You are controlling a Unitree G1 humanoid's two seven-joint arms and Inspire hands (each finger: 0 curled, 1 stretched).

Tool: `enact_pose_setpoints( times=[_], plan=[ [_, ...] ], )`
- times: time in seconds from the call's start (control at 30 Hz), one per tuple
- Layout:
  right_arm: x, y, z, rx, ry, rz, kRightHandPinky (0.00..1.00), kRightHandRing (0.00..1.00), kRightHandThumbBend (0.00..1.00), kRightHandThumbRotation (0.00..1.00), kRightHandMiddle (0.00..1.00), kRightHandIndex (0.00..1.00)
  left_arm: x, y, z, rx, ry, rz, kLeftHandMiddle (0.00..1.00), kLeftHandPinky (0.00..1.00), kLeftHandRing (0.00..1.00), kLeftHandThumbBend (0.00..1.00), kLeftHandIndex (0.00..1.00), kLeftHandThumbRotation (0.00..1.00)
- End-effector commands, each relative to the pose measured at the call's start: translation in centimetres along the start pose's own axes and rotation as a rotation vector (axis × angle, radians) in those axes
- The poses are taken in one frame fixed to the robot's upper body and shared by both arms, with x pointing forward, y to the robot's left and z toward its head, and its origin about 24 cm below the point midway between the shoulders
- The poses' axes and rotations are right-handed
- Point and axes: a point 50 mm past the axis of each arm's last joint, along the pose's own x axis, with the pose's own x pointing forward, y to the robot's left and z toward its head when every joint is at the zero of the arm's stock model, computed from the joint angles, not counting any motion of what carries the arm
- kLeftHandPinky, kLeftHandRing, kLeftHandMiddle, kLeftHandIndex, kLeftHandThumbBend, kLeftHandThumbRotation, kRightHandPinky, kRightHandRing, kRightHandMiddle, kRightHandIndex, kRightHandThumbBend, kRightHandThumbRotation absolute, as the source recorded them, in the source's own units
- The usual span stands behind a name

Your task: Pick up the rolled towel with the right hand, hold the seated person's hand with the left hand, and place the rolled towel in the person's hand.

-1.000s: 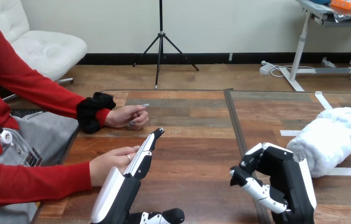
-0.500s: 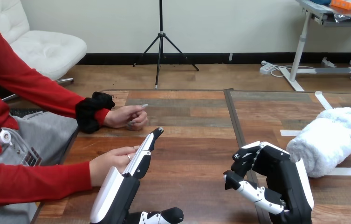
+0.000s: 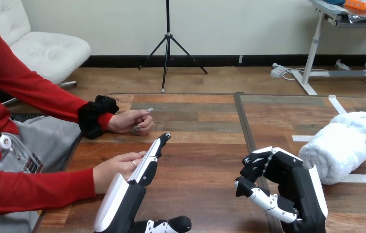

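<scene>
Head view: towel (image 3: 342,144) lies rolled on the table (image 3: 205,145) at right, with neither hand holding it. Right hand (image 3: 287,191) stands just left of the towel, fingers curled on nothing; whether they touch cannot be told. Left hand (image 3: 134,182) has fingers straight, set against the person's near hand (image 3: 115,170) without gripping it. Person's far hand (image 3: 131,121) rests farther back, apart from both.

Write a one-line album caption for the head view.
Left robot hand straight-fingered beside the person's nearer hand; right robot hand curled, empty, beside the rolled towel.
</scene>
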Motion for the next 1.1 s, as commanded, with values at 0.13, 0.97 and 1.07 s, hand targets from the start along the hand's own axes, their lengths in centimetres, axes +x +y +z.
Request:
enact_pose_setpoints(
  times=[0.13,0.97,1.07],
  plan=[
    [2.03,-0.22,0.97,0.006,-0.084,0.021,0.32,0.38,0.84,0.32,0.44,0.48,1.52,0.68,0.42,0.014,-0.060,0.034,0.97,0.90,0.95,1.00,0.98,0.90],
    [1.91,-0.35,1.09,-0.008,-0.090,0.026,0.33,0.39,0.83,0.30,0.45,0.49,1.50,0.64,0.48,0.016,-0.062,0.037,0.97,0.88,0.94,1.00,0.97,0.89],
    [1.91,-0.33,1.09,-0.007,-0.091,0.026,0.33,0.39,0.83,0.31,0.45,0.49,1.50,0.65,0.48,0.017,-0.063,0.036,0.97,0.88,0.94,1.00,0.97,0.89]
  ],
)
